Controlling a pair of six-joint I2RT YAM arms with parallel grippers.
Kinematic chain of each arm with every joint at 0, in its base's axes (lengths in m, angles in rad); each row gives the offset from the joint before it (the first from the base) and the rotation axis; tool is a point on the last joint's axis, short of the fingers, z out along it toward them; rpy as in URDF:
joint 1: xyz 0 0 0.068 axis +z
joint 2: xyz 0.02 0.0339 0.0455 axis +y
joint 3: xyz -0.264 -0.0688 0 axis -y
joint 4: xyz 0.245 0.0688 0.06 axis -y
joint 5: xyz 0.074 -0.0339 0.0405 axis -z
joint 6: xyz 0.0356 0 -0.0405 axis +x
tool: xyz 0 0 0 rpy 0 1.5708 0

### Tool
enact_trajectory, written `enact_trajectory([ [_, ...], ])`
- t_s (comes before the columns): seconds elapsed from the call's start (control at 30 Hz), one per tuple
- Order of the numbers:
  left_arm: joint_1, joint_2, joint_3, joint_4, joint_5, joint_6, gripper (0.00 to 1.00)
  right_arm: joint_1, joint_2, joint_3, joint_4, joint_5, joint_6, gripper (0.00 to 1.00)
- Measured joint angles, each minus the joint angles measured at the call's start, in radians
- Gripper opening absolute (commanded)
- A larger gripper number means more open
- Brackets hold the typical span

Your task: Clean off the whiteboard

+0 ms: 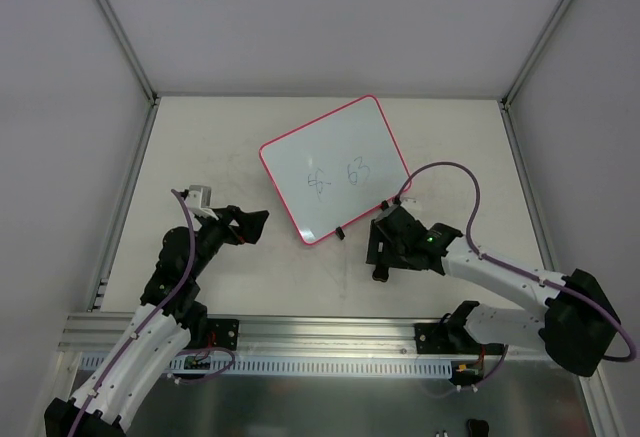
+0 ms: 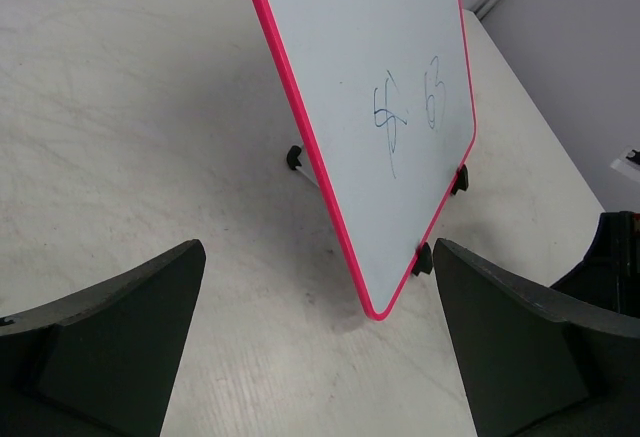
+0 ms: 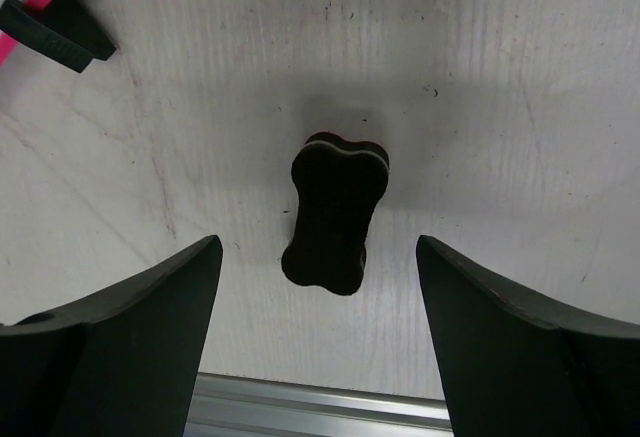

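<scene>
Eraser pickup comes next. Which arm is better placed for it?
Right. The right tool, open, hangs directly over the eraser, straddling it. The left tool, also open, faces the whiteboard, and its view shows no eraser.

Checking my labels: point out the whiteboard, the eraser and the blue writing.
whiteboard [image 1: 320, 142], top external view, bare white face.
eraser [image 3: 335, 217], right wrist view, middle of its top.
blue writing [image 2: 388, 115], left wrist view, left scribble.
</scene>
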Motion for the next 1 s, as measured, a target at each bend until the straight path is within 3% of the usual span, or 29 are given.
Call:
enact_trajectory([
  [0.4, 0.000, -0.005, 0.000, 0.000, 0.000, 0.000, 0.99, 0.025, 0.138, -0.017, 0.021, 0.062, 0.108, 0.67],
  [0.53, 0.000, -0.006, 0.000, 0.000, 0.000, 0.000, 0.99, 0.025, 0.181, -0.018, 0.053, 0.056, 0.111, 0.44],
  [0.6, 0.000, -0.010, 0.000, 0.000, 0.000, 0.000, 0.99, 0.025, 0.185, -0.019, 0.068, 0.054, 0.114, 0.42],
  [0.63, 0.000, -0.011, 0.000, 0.000, 0.000, 0.000, 0.99, 0.025, 0.185, -0.020, 0.075, 0.052, 0.114, 0.34],
  [0.7, 0.000, -0.016, 0.000, 0.000, 0.000, 0.000, 0.99, 0.025, 0.184, -0.023, 0.082, 0.052, 0.114, 0.32],
  [0.73, 0.000, -0.018, 0.000, 0.000, 0.000, 0.000, 0.99, 0.025, 0.181, -0.026, 0.084, 0.051, 0.114, 0.24],
  [0.8, 0.000, -0.018, 0.000, 0.000, 0.000, 0.000, 0.99, 0.025, 0.172, -0.033, 0.090, 0.051, 0.114, 0.24],
  [0.93, 0.000, -0.018, 0.000, 0.000, 0.000, 0.000, 0.99, 0.025, 0.145, -0.040, 0.090, 0.050, 0.100, 0.11],
  [1.0, 0.000, -0.018, 0.000, 0.000, 0.000, 0.000, 0.99, 0.025, 0.130, -0.035, 0.086, 0.054, 0.081, 0.10],
])
